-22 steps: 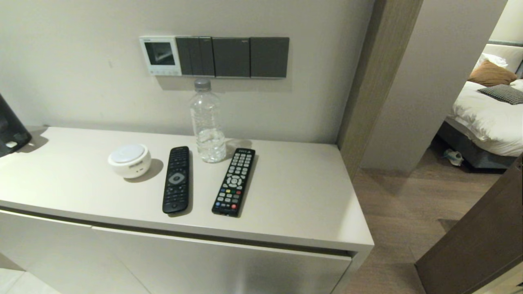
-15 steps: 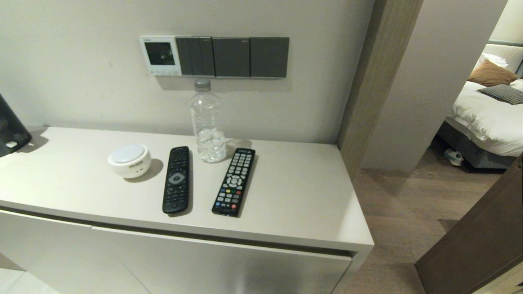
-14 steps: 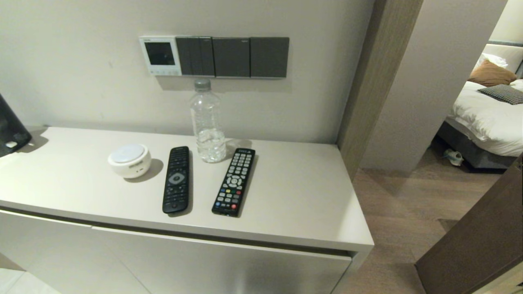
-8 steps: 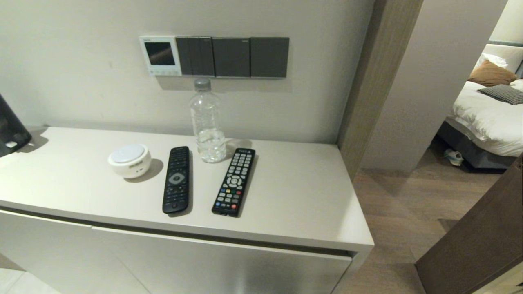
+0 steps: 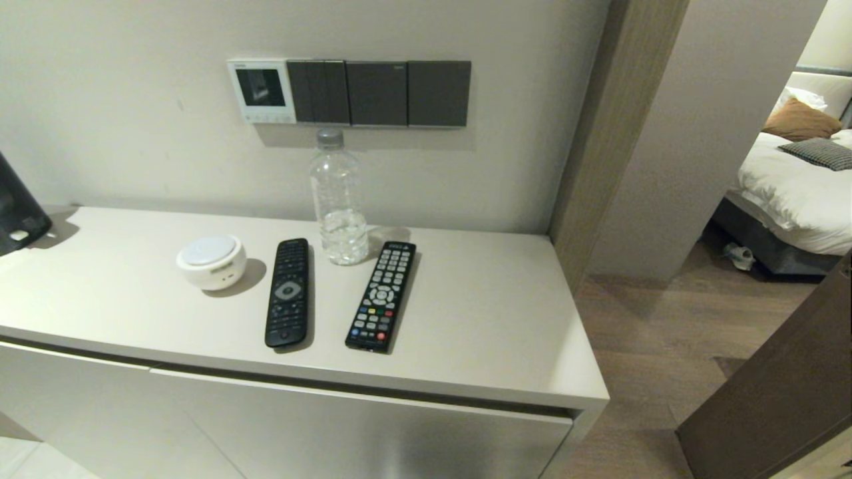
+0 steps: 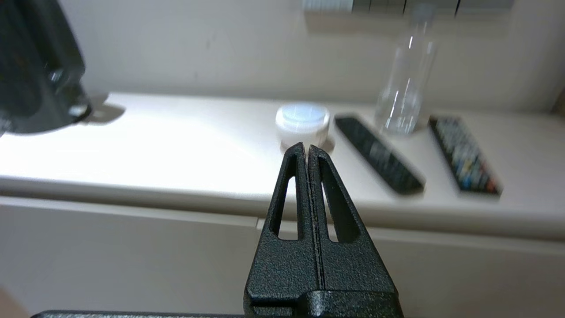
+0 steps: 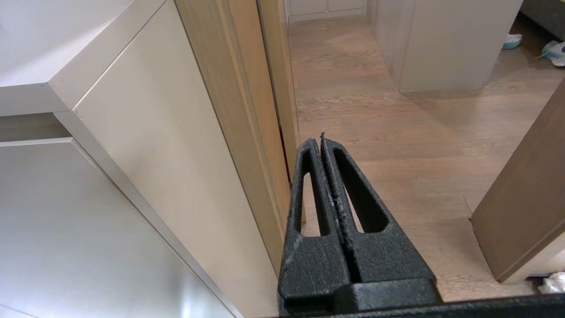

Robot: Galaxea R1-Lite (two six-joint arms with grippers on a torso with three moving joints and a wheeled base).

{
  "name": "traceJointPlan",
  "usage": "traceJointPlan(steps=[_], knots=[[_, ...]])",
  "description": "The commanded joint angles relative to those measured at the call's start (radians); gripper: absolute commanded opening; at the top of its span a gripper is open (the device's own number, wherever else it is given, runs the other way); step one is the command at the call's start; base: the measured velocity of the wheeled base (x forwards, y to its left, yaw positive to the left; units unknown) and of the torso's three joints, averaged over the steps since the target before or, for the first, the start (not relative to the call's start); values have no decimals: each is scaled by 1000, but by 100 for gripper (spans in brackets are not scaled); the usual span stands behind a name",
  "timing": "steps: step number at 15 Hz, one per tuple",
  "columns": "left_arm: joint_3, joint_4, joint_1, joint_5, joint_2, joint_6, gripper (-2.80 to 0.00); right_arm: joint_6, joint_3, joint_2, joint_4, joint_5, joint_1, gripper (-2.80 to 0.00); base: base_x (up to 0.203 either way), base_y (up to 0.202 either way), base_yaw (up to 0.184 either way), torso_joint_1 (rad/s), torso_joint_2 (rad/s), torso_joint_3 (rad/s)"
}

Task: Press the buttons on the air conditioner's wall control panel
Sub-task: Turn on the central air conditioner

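Observation:
The air conditioner's wall control panel (image 5: pixel 261 91) is a small white square with a dark screen, on the wall above the cabinet. The buttons (image 5: pixel 268 118) run as a row of tiny white keys along its lower edge. Neither gripper shows in the head view. In the left wrist view my left gripper (image 6: pixel 307 148) is shut and empty, in front of the cabinet and higher than its top, pointing toward the white round device (image 6: pixel 303 123). Only the panel's lower edge (image 6: pixel 327 4) shows there. My right gripper (image 7: pixel 318 140) is shut and empty, low beside the cabinet's right end.
Dark grey switch plates (image 5: pixel 378 93) adjoin the panel on its right. On the cabinet top (image 5: pixel 492 319) stand a clear water bottle (image 5: pixel 337 199), a white round device (image 5: pixel 211 261), and two black remotes (image 5: pixel 287 291) (image 5: pixel 381 295). A black object (image 5: pixel 16 206) stands at far left.
The reflection in the panel's dark screen shifts from frame to frame. Nothing on the cabinet has moved.

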Motion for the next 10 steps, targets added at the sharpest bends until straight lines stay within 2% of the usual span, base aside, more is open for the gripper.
traceJointPlan(steps=[1, 5, 8, 10], knots=[[-169, -23, 0, -7, 327, -25, -280, 0, 2, 2, 0, 0, 0, -280, 0, 0, 0, 0, 0, 0], [-413, -124, -31, -30, 743, -78, -280, 0, 2, 2, 0, 0, 0, -280, 0, 0, 0, 0, 0, 0], [-651, -179, -117, -37, 1003, -165, -280, 0, 2, 2, 0, -1, 0, -280, 0, 0, 0, 0, 0, 0], [-791, -193, -170, -39, 1127, -201, -280, 0, 2, 2, 0, 0, 0, -280, 0, 0, 0, 0, 0, 0]])
